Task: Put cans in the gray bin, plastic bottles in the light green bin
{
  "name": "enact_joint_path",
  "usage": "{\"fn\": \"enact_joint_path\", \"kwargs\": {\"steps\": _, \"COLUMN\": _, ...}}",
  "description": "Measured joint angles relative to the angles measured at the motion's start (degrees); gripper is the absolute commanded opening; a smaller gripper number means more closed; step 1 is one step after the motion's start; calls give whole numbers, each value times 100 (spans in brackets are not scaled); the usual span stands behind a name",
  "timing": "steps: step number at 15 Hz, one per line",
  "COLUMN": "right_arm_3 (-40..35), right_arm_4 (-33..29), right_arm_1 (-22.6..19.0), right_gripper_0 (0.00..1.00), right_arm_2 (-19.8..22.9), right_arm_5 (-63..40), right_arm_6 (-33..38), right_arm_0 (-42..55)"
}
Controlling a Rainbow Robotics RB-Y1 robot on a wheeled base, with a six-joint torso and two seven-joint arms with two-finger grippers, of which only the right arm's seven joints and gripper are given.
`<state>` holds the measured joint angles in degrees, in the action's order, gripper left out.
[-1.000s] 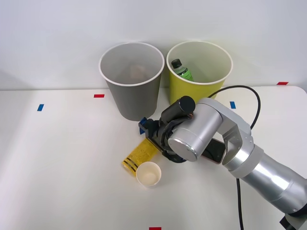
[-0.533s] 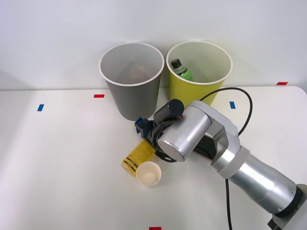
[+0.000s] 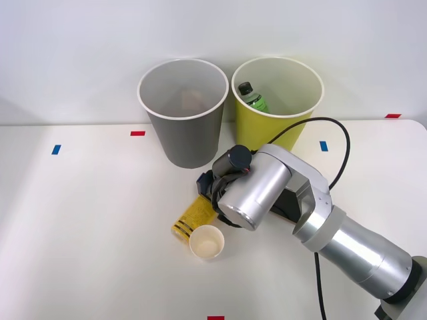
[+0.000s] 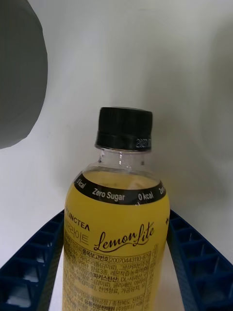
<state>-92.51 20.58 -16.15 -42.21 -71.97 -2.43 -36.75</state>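
Note:
A yellow plastic bottle [image 3: 192,217] with a black cap lies on the white table, just in front of the gray bin [image 3: 190,140]. My right gripper [image 3: 208,192] is down over its cap end. In the right wrist view the bottle [image 4: 116,238] sits between the blue fingers [image 4: 34,262], which press against both of its sides. The gray bin's wall [image 4: 17,73] shows beside the bottle. The light green bin [image 3: 267,130] stands to the right of the gray one and holds a clear bottle with a green label [image 3: 253,99]. A faint brownish thing lies inside the gray bin.
A cream paper cup [image 3: 207,241] stands upright right against the bottle's lower end. Small red and blue tape marks [image 3: 137,133] dot the table. The arm's black cable [image 3: 337,143] loops up beside the light green bin.
The arm has swung slightly left and down over the yellow bottle. The blue finger has drawn in toward the bottle's neck. The bottle has stayed where it was on the table.

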Motion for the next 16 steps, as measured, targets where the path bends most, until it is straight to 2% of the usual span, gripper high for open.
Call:
{"fn": "enact_joint_path", "kwargs": {"steps": 6, "right_arm_3": -1, "right_arm_4": -252, "right_arm_1": 187, "right_gripper_0": 0, "right_arm_2": -41, "right_arm_5": -388, "right_arm_6": -30, "right_arm_0": 1}}
{"fn": "enact_joint_path", "kwargs": {"steps": 11, "right_arm_3": -50, "right_arm_4": -70, "right_arm_1": 612, "right_gripper_0": 0, "right_arm_2": 149, "right_arm_5": -671, "right_arm_6": 378, "right_arm_0": 9}}
{"fn": "enact_joint_path", "kwargs": {"steps": 16, "right_arm_3": -807, "right_arm_4": 192, "right_arm_1": 599, "right_gripper_0": 0, "right_arm_2": 354, "right_arm_5": -674, "right_arm_6": 1000, "right_arm_0": 67}}
